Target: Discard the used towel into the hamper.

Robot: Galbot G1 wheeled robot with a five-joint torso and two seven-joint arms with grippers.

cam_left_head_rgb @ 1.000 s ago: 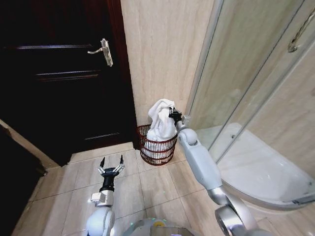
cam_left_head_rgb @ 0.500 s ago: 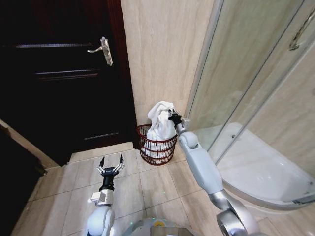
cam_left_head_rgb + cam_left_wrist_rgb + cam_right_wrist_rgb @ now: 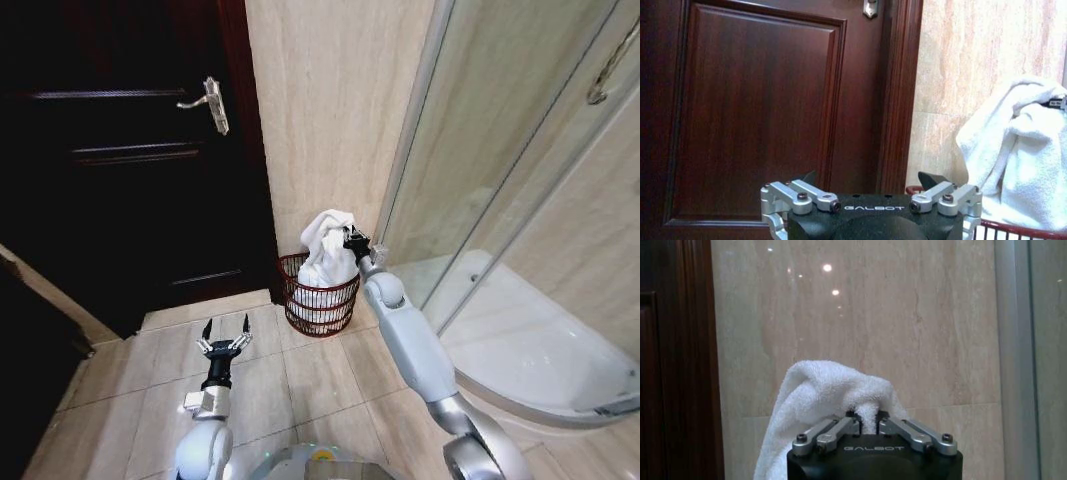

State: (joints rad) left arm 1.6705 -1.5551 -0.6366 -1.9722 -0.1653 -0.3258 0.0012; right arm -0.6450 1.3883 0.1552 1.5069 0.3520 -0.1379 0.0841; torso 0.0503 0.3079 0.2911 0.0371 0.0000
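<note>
A white towel [image 3: 326, 248] hangs from my right gripper [image 3: 350, 238], which is shut on a fold of it [image 3: 863, 410] above the hamper. The towel's lower part rests inside the hamper [image 3: 318, 310], a small round basket of dark reddish-brown wire standing on the floor against the beige wall. In the left wrist view the towel [image 3: 1017, 160] and a bit of the hamper rim [image 3: 1013, 230] show off to the side. My left gripper [image 3: 226, 333] is held low over the floor tiles, left of the hamper, open and holding nothing.
A dark wooden door [image 3: 120, 170] with a metal handle [image 3: 212, 104] stands left of the hamper. A glass shower enclosure [image 3: 520, 180] with a white tray [image 3: 530, 350] is at the right. Beige tiled floor [image 3: 290, 380] lies in front.
My right gripper has sunk a little and come slightly nearer with the towel, lowering it further into the hamper. The left arm has stayed still.
</note>
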